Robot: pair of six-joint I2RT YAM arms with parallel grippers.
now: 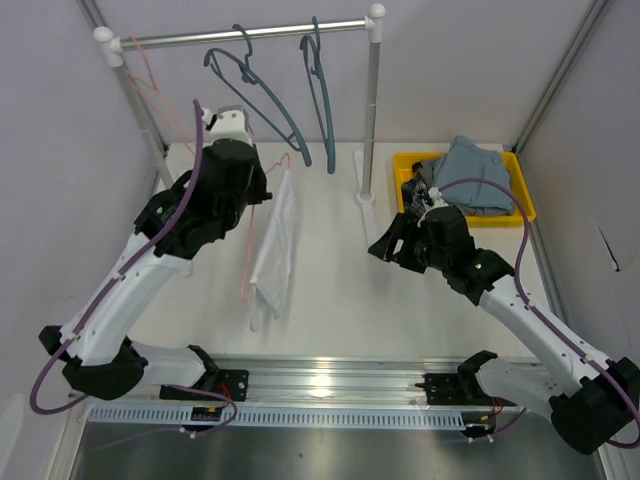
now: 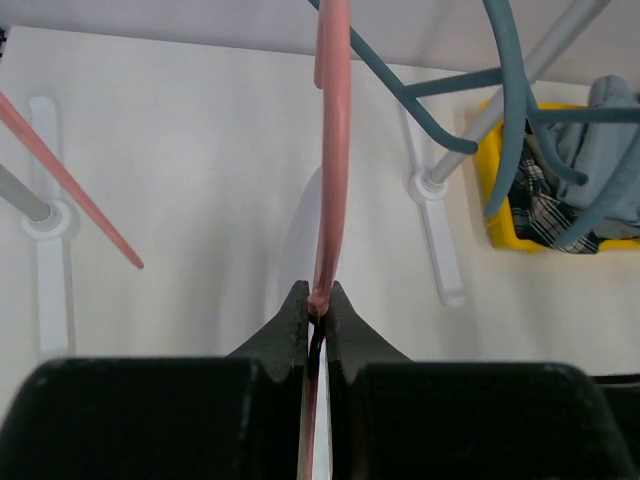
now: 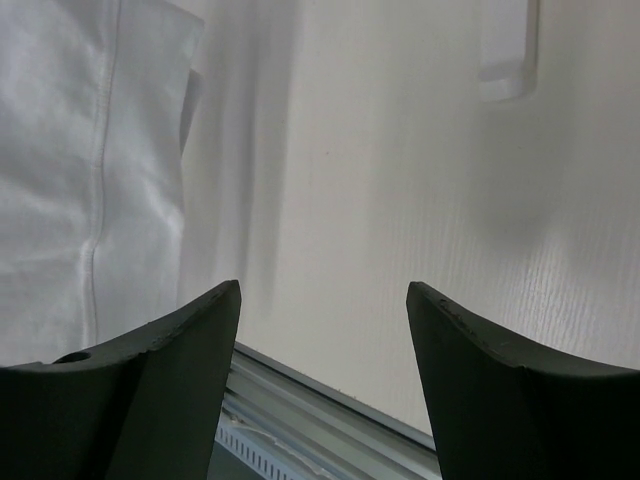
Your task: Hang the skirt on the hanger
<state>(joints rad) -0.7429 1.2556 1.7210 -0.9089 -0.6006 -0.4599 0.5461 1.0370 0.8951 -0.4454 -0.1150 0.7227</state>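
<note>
Landmark for these notes: the rack's right post point(image 1: 372, 110).

- Far left of the post, at the other end of the rail point(image 1: 250, 35), I see a spare pink hanger point(image 1: 150, 85) hooked on.
- Left of the post, the left gripper point(image 2: 318, 305) is raised over the table point(image 1: 330, 270). In its wrist view the jaws are pinched tight on the held hanger point(image 2: 332, 150), a pink one. The thin pink bar runs straight out from between the fingertips.
- Just right of that claw, though left of the post, the white skirt point(image 1: 275, 245) drapes down along the held hanger. Its upper end sits by the hanger's top and its lower end is nearer the arm bases. I cannot tell whether it is clipped on or only laid over.
- On the rail above, between the skirt and the post, two teal hangers point(image 1: 262, 95) hang side by side.
- Just right of the post's foot, the right gripper point(image 3: 322, 287) sits low with its jaws spread wide and nothing between them. Its wrist view shows the skirt off to one side, apart from the fingers.
- Right of the post, beyond that arm, a yellow bin point(image 1: 408, 160) holds a heap of grey-blue clothes point(image 1: 475, 170).
</note>
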